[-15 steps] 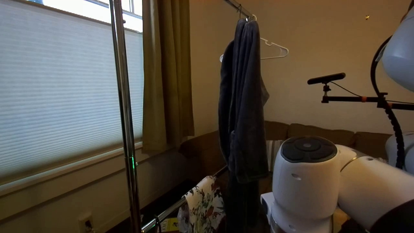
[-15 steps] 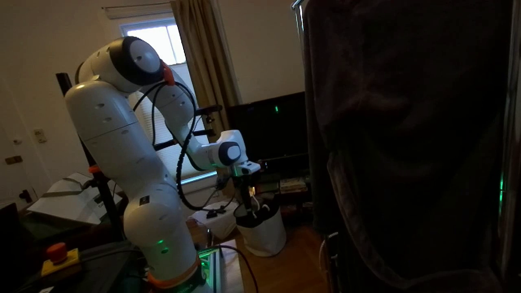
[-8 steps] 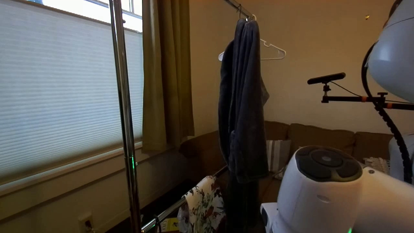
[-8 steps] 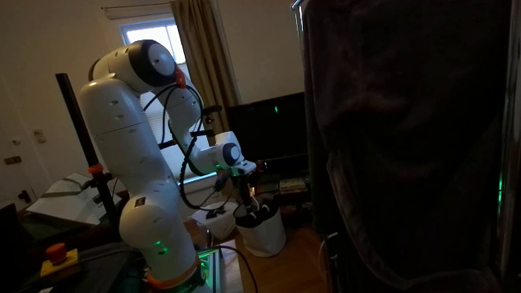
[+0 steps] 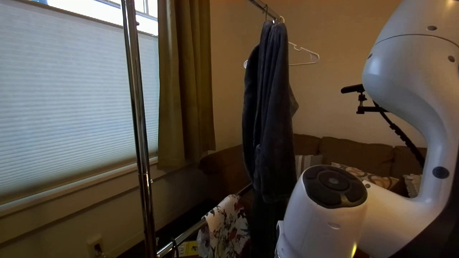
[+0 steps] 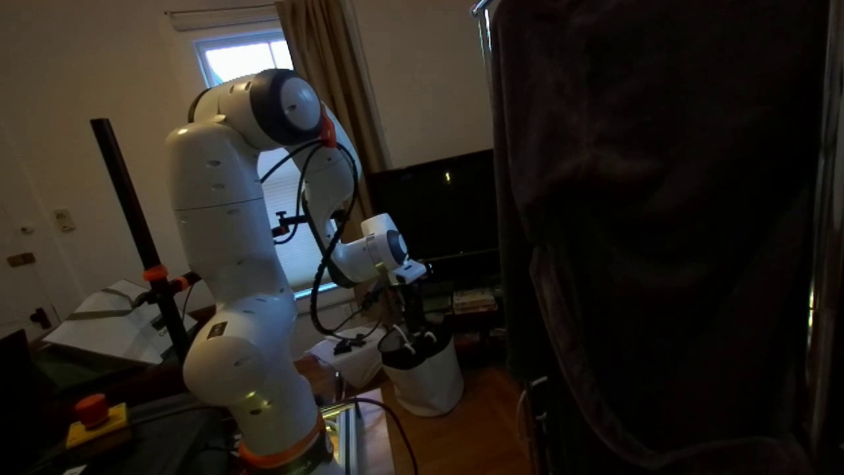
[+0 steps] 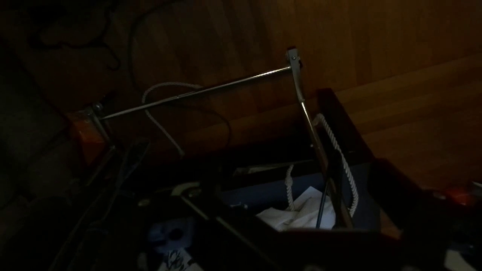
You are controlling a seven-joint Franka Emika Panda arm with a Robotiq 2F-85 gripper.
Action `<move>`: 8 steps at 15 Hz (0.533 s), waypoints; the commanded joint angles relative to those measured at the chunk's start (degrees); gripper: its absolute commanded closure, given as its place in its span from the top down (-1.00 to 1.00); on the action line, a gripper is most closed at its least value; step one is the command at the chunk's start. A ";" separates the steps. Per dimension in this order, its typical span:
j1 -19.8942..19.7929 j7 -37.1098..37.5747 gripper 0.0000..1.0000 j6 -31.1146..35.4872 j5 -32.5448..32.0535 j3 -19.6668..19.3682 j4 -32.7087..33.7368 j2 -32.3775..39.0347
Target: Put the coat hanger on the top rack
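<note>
I am watching the Franka arm [image 5: 398, 71] shifting nearer the garment rack [image 5: 138, 114], the white hanger [image 5: 304, 64] swaying on its top bar [image 5: 259, 4]. The end effector [image 6: 415, 323] is showing too dimly to tell opening or hold.

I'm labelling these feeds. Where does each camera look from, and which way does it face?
In an exterior view: by a chrome pole, facing along the top rack toward a sofa; arm links at picture right.
In an exterior view: beside a dark garment, facing a window and black screen; arm shows base to wrist.
Wrist view: on the wrist, facing down at wooden floor; jaws at bottom, too dark to read.
Both exterior views share the arm and probably the same garment.
</note>
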 commanded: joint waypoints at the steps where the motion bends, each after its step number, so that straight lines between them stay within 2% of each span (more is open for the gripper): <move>1: 0.86 3.41 1.00 -1.59 -3.05 -0.58 1.33 1.17; 2: 2.17 9.08 1.00 -3.90 -9.89 -2.06 3.14 3.02; 3: 3.06 12.35 1.00 -3.48 -14.62 -3.07 4.48 5.54; 5: 6.13 20.55 1.00 -5.74 -23.84 -5.83 7.27 9.32; 8: 10.47 29.51 1.00 -11.26 -35.68 -10.24 12.98 19.72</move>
